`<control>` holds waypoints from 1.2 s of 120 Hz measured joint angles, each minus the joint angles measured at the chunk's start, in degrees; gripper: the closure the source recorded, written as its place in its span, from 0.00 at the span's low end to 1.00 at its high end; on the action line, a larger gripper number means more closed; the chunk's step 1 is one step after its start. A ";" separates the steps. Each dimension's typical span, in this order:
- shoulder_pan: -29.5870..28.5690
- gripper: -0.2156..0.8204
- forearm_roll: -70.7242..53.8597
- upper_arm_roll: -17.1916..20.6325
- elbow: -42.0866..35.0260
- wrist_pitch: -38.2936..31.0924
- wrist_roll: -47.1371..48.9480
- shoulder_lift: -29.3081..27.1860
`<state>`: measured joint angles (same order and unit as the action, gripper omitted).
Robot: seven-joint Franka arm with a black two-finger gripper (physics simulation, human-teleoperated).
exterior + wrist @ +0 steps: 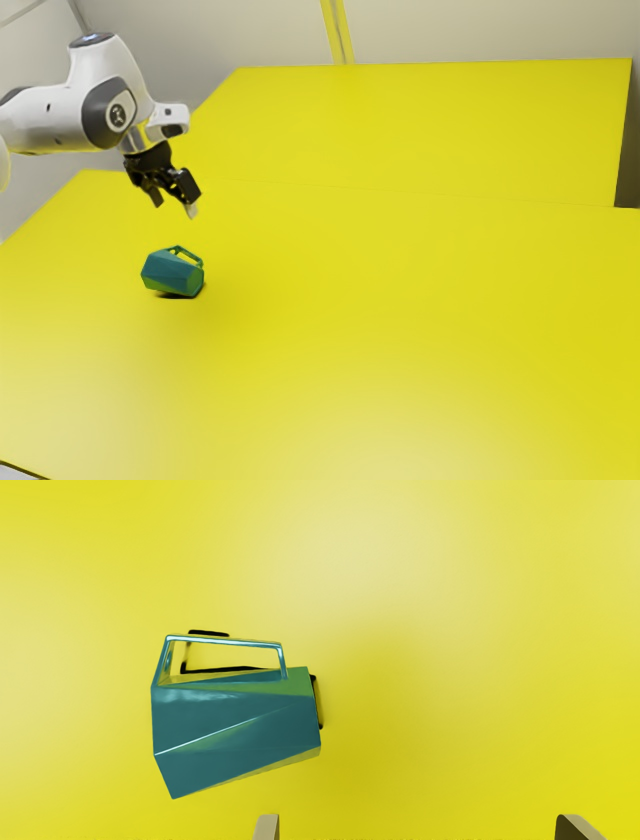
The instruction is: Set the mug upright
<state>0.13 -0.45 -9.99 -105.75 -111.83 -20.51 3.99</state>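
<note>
My fingers [268,828] stand wide apart and empty; the mug [172,274] lies on its side, towards the edge of the table [400,300] at the exterior view's left; I should straddle its body, keep clear of the handle [225,641], grip squarely, and lift before turning

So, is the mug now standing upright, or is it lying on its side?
Lying on its side: the mug rests with its long faceted wall along the table, its handle out sideways.
</note>
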 joint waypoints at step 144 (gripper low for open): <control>-29.33 0.21 29.07 6.54 21.34 12.88 -36.33 29.79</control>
<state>-29.19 28.62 -3.46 -84.40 -98.96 -56.84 33.78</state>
